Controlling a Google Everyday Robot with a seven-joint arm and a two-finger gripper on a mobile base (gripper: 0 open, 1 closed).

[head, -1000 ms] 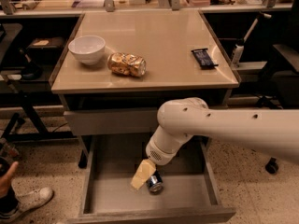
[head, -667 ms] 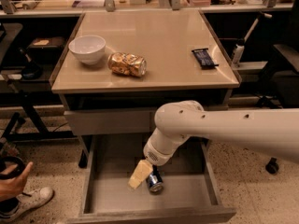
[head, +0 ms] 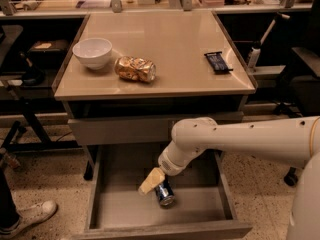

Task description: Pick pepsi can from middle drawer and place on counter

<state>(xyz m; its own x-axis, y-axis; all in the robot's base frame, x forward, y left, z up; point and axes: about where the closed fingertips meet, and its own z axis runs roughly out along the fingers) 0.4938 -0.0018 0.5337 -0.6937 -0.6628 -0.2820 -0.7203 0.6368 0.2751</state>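
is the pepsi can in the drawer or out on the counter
In the drawer: the pepsi can rests on the floor of the open middle drawer, beside the gripper, not on the counter.

The can [head: 164, 193] is small and dark blue, and one silver end points toward the drawer's front. It sits on the floor of the drawer [head: 120, 209], near the middle and a little right of centre, away from the side walls. Whether it lies flat or leans I cannot tell. My gripper [head: 152, 181] is down in the drawer, right against the can's upper left side. The drawer is wide, shallow and grey with low sides, and it is pulled well out beneath the front edge of the counter [head: 175, 49]. The counter is a glossy beige square with a grey rim.
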